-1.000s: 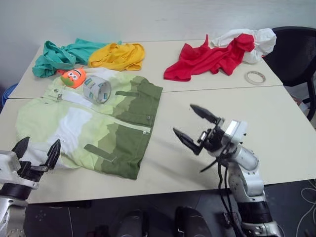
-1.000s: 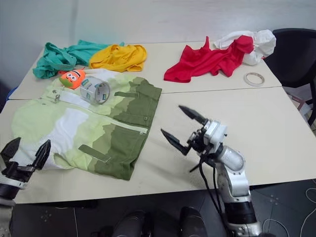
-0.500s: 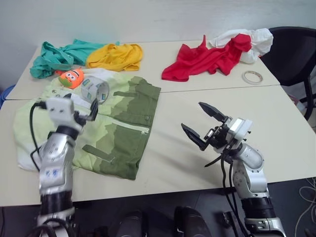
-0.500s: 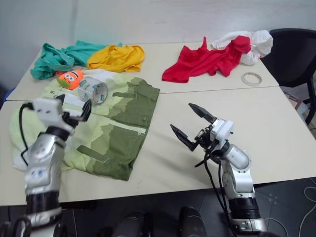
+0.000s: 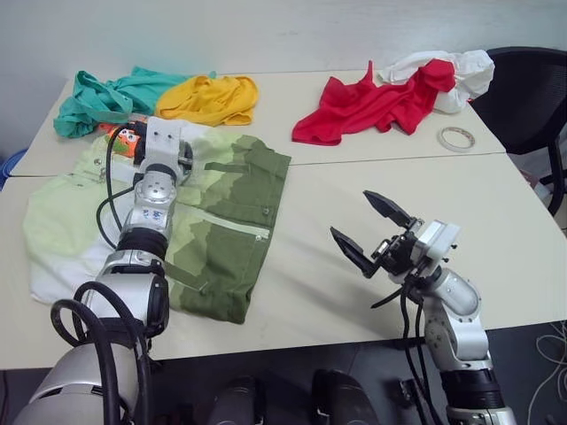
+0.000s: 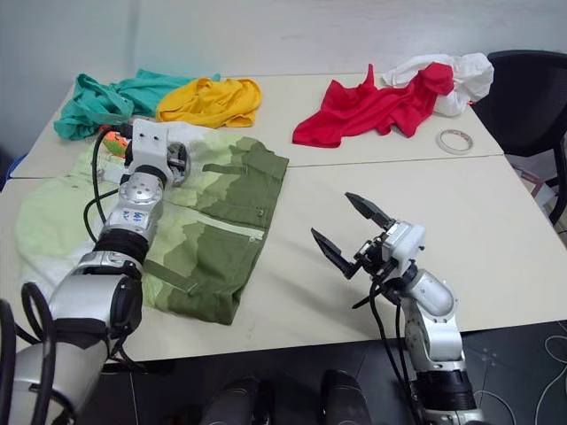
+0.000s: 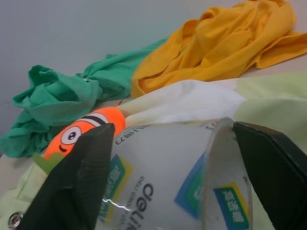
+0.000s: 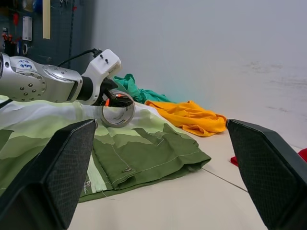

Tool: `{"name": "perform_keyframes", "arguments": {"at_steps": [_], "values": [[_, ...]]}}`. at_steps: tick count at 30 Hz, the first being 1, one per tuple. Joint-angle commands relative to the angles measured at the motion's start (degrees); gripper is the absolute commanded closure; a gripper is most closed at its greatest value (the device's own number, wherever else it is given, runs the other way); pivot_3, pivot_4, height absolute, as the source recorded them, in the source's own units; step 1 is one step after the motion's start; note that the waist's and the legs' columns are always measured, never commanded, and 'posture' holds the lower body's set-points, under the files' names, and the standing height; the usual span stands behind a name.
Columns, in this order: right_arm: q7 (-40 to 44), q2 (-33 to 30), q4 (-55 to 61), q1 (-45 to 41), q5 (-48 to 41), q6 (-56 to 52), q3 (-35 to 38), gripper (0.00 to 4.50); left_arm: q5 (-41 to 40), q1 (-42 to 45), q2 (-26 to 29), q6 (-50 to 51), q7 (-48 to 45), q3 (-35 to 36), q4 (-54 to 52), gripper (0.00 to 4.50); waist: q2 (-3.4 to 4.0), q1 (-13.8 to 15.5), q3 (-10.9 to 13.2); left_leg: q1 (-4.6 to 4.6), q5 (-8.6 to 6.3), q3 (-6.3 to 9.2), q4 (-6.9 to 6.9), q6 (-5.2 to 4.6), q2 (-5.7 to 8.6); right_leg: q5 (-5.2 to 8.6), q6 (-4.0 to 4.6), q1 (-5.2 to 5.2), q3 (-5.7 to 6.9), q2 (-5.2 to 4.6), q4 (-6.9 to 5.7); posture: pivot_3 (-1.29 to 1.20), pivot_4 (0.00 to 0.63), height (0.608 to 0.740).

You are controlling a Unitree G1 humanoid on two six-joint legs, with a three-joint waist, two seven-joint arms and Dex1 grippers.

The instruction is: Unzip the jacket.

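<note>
Spread flat on the left of the counter [image 5: 354,177]: jacket [image 5: 221,199], zipper [image 5: 232,222] running 10 to 4 o'clock. Left pincer [image 7: 172,127] closing, straddling a tape roll [image 7: 158,191] at the jacket's 11 o'clock, nearest the zipper top. Right pincer [image 5: 352,214] released, well apart at 4 o'clock.

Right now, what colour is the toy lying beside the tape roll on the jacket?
Orange, with a black-and-white stripe and a cartoon eye: the toy shows best in the left wrist view, behind the tape roll.

Left hand [image 5: 168,152] over jacket [image 5: 226,221], perhaps touching.
</note>
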State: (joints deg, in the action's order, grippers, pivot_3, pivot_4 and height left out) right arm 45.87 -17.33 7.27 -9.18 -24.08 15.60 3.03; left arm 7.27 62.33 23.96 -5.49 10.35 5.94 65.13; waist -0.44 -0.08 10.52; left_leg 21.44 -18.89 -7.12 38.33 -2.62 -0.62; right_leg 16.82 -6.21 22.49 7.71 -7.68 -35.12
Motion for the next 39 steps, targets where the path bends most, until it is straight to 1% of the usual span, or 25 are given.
{"name": "perform_keyframes", "arguments": {"at_steps": [1, 6, 8, 9, 11, 14, 16, 17, 18, 20, 22, 25, 27, 30, 32, 34, 36, 38, 39], "values": [[-1.2, -0.3, 3.2, 0.9, -0.9, 0.2, 1.1, 0.00, 1.2, -0.2, 1.6, 1.9, 0.0, -1.1, 0.3, 1.71, 0.00, 0.0, 0.0, -0.01, 0.03, 0.00, 0.02, 0.01, 0.00, -0.01, -0.02, 0.00, -0.02, 0.00, -0.04, 0.00, 0.150, 0.740], [-1.3, -0.1, 3.2, 1.0, -0.6, 0.4, 0.2, 0.00, 0.3, -1.6, 3.3, 2.6, 0.3, -0.2, 0.1, 3.18, 0.00, 0.0, 0.0, -0.11, 0.05, 0.00, 0.00, 0.06, 0.00, -0.01, -0.01, 0.01, -0.07, -0.01, -0.18, 0.00, 0.150, 0.740], [-1.2, -0.2, 2.8, 0.7, -0.7, 0.4, 0.2, 0.00, -0.4, -2.6, 4.3, 2.1, 0.5, 0.7, -1.3, 3.73, 0.00, 0.0, 0.0, -0.11, 0.05, 0.00, -0.01, 0.06, 0.00, -0.01, -0.01, 0.01, -0.07, -0.02, -0.18, 0.00, 0.150, 0.740], [-1.0, -0.2, 2.6, 0.7, -0.8, 0.3, 0.1, 0.00, -0.9, -3.1, 4.6, 1.6, 0.5, 1.2, -2.1, 4.07, 0.00, 0.0, 0.0, -0.11, 0.05, 0.00, -0.01, 0.06, 0.00, -0.01, -0.01, 0.01, -0.07, -0.03, -0.17, 0.00, 0.150, 0.740], [-0.5, -0.4, 2.5, 0.7, -1.1, 0.0, -0.1, 0.00, -3.5, -5.0, 5.3, -1.0, 0.5, 3.9, -5.7, 4.27, -0.04, 0.0, 0.0, -0.08, 0.05, 0.03, 0.02, 0.05, 0.00, -0.01, -0.01, 0.01, -0.07, -0.04, -0.16, 0.00, 0.150, 0.740], [0.3, -0.4, 2.4, 0.5, -1.7, -0.5, -0.5, 0.00, -7.0, -9.6, 6.6, -4.1, 0.5, 8.3, -13.4, 4.28, -0.05, -0.3, 0.0, -0.06, 0.05, 0.03, 0.01, 0.06, -0.01, -0.01, -0.01, 0.03, -0.10, -0.08, -0.16, 0.00, 0.150, 0.740], [1.3, -0.3, 2.2, -0.3, -2.2, -1.1, -1.1, 0.00, -9.1, -16.7, 8.8, -5.2, 2.0, 13.4, -24.0, 4.28, -0.06, -0.9, 0.0, -0.06, 0.03, 0.02, -0.02, 0.08, -0.05, -0.01, -0.01, 0.07, -0.12, -0.11, -0.16, 0.00, 0.150, 0.740], [1.8, -0.3, 2.2, -0.7, -2.4, -1.3, -1.3, 0.00, -9.6, -20.3, 9.8, -4.8, 2.7, 15.7, -29.1, 4.28, -0.06, -1.7, 0.0, -0.07, 0.02, 0.02, -0.05, 0.11, -0.09, -0.01, -0.01, 0.08, -0.12, -0.14, -0.15, 0.00, 0.150, 0.740], [2.3, -0.3, 2.3, -1.2, -2.8, -1.7, -1.6, 0.00, -10.5, -24.6, 10.8, -3.2, 3.3, 18.9, -34.6, 4.28, -0.06, -1.9, 0.0, -0.08, 0.01, 0.03, -0.10, 0.14, -0.12, -0.01, -0.01, 0.11, -0.16, -0.28, -0.16, 0.00, 0.150, 0.740], [3.2, -0.5, 2.5, -2.0, -3.4, -2.4, -2.0, 0.00, -14.0, -32.8, 11.0, 2.9, 4.5, 26.1, -45.5, 4.28, -0.08, -2.7, 0.0, -0.15, -0.03, 0.15, -0.15, 0.21, -0.15, -0.01, -0.01, 0.14, -0.08, -0.37, -0.21, 0.00, 0.150, 0.740], [4.3, -0.7, 2.7, -2.8, -4.1, -3.3, -2.4, 0.00, -19.2, -40.9, 11.0, 11.8, 4.8, 35.1, -53.3, 4.28, -0.08, -2.9, 0.0, -0.24, -0.05, 0.26, -0.20, 0.24, -0.16, -0.01, -0.01, 0.14, -0.09, -0.40, -0.31, 0.00, 0.150, 0.740], [5.6, -1.3, 3.4, -3.9, -5.4, -5.3, -2.8, 0.00, -21.2, -52.6, 12.9, 22.1, 3.0, 44.3, -59.3, 4.28, -0.08, -2.8, 0.0, -0.27, -0.07, 0.36, -0.16, 0.24, -0.14, 0.00, 0.00, 0.09, -0.12, -0.46, -0.39, 0.00, 0.150, 0.740], [7.0, -1.9, 3.9, -4.1, -6.6, -6.8, -3.1, 0.00, -23.4, -57.6, 12.9, 28.0, 2.8, 49.3, -62.0, 4.28, -0.14, -2.2, 0.0, -0.27, -0.09, 0.40, -0.13, 0.22, -0.11, 0.00, 0.00, 0.05, -0.12, -0.49, -0.37, 0.00, 0.150, 0.740], [9.1, -3.0, 4.4, -4.1, -7.9, -9.0, -3.4, 0.00, -26.9, -61.6, 12.7, 35.0, 1.8, 53.6, -63.5, 4.28, -0.41, -0.3, -0.1, -0.23, -0.16, 0.56, -0.05, 0.21, -0.04, 0.02, 0.04, -0.03, -0.14, -0.59, -0.33, 0.00, 0.150, 0.740], [10.3, -3.4, 4.3, -4.3, -8.5, -9.6, -3.3, 0.00, -29.7, -62.4, 11.4, 40.0, 1.0, 54.7, -65.5, 4.28, -0.51, 0.6, -0.2, -0.23, -0.40, 0.67, -0.04, 0.50, 0.07, 0.04, 0.08, -0.09, -0.16, -0.70, -0.26, 0.00, 0.150, 0.740], [12.4, -3.7, 4.1, -4.6, -8.9, -9.4, -3.6, 0.00, -31.9, -62.6, 10.0, 44.1, 0.8, 55.0, -67.3, 4.28, -0.50, 1.5, -0.2, -0.24, -0.39, 0.80, -0.04, 0.49, 0.26, 0.05, 0.10, -0.11, -0.27, -0.82, -0.02, 0.00, 0.150, 0.740], [15.2, -3.9, 3.9, -5.2, -8.8, -8.4, -4.2, 0.00, -33.5, -62.4, 8.8, 47.4, 1.1, 55.3, -68.6, 4.28, -0.53, 1.5, -0.2, -0.23, -0.38, 0.80, -0.05, 0.48, 0.34, 0.05, 0.10, -0.16, -0.34, -0.87, 0.06, 0.00, 0.150, 0.740], [21.0, -5.1, 4.1, -5.5, -8.2, -6.2, -6.3, 0.00, -34.5, -62.0, 7.6, 50.0, 2.2, 56.1, -69.7, 3.56, -0.48, 1.4, -0.2, -0.23, -0.38, 0.79, -0.08, 0.49, 0.34, 0.05, 0.10, -0.15, -0.34, -0.85, 0.05, 0.00, 0.150, 0.740], [24.1, -5.9, 4.3, -5.6, -8.4, -5.8, -7.5, 0.00, -34.8, -61.7, 7.3, 51.1, 2.8, 56.5, -70.1, 3.38, -0.44, 1.3, -0.2, -0.23, -0.38, 0.76, -0.11, 0.49, 0.36, 0.05, 0.10, -0.13, -0.35, -0.85, 0.02, 0.00, 0.150, 0.740]]}}
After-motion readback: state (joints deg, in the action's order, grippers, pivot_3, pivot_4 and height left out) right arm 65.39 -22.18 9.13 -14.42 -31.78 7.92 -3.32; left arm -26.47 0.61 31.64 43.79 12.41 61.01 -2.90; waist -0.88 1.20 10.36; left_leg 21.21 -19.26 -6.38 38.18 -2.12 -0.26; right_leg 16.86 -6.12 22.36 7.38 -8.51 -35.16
